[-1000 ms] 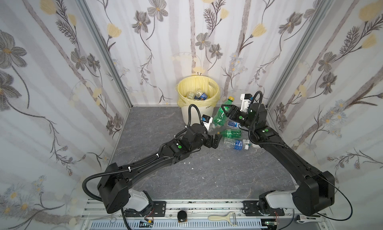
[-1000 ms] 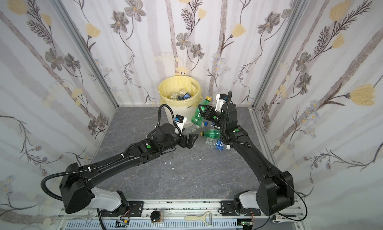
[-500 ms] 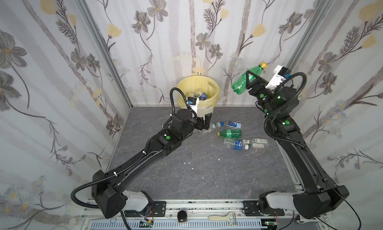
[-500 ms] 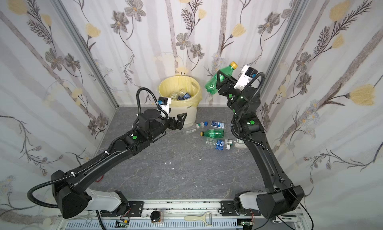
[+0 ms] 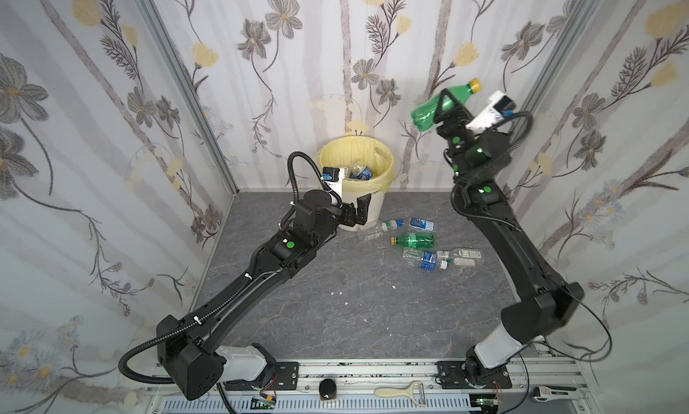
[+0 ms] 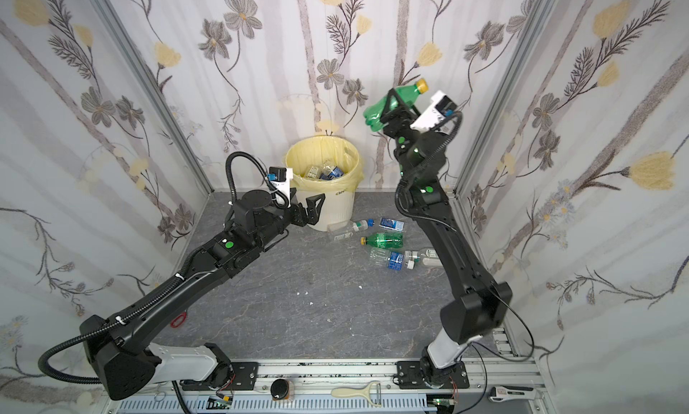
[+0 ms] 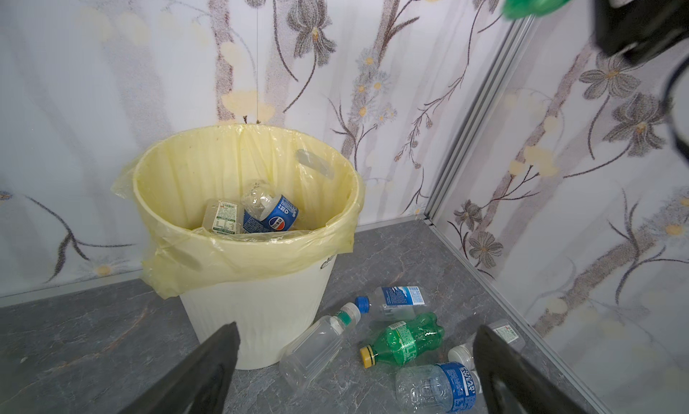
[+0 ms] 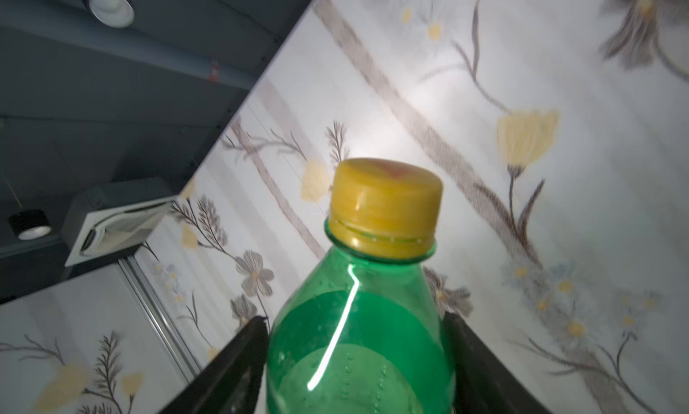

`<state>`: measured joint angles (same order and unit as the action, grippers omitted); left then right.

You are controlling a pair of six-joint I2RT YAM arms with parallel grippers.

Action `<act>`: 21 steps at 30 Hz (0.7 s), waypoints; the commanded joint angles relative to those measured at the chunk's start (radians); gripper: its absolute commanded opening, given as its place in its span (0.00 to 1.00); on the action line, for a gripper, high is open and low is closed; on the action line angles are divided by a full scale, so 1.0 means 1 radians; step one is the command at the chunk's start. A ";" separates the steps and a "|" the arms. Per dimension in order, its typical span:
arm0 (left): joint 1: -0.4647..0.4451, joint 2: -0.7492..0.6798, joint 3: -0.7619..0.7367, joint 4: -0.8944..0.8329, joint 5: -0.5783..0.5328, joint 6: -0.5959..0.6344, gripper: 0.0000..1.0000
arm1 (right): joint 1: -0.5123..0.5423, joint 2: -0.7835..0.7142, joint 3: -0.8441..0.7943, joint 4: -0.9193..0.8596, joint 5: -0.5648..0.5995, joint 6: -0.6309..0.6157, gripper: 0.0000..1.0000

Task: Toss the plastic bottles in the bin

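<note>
The right pincer (image 5: 447, 104) is reaching up high in the air, off to the right of the bin (image 5: 373, 186). A green bottle (image 5: 425, 113) with a yellow cap is sitting between its two fingers and is tilting with the cap up. The fingers are right beside the bottle's sides, but I cannot tell if they are squeezing it or letting it go.

The left pincer (image 5: 357, 211) is hanging low, just beside the bin. It is wide open and is holding nothing.

Some bottles (image 7: 272, 214) are lying inside the bin. Five more are lying on the gray table (image 5: 335, 300) near the bin. One of them is a second green bottle (image 5: 414, 240), and the other four are clear bottles (image 5: 374, 231).
</note>
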<state>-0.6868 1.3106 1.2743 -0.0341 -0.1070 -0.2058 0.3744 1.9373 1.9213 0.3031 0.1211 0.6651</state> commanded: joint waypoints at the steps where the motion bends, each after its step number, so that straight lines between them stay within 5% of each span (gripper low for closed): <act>1: 0.006 -0.019 -0.033 0.008 0.016 -0.018 1.00 | 0.041 0.126 0.144 -0.234 -0.079 0.016 0.97; 21: 0.019 -0.056 -0.119 0.007 0.071 -0.112 1.00 | 0.004 -0.103 -0.117 -0.208 -0.089 -0.027 1.00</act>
<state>-0.6674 1.2545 1.1481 -0.0433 -0.0559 -0.2897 0.3843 1.8683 1.8446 0.0654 0.0502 0.6498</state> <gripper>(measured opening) 0.998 0.995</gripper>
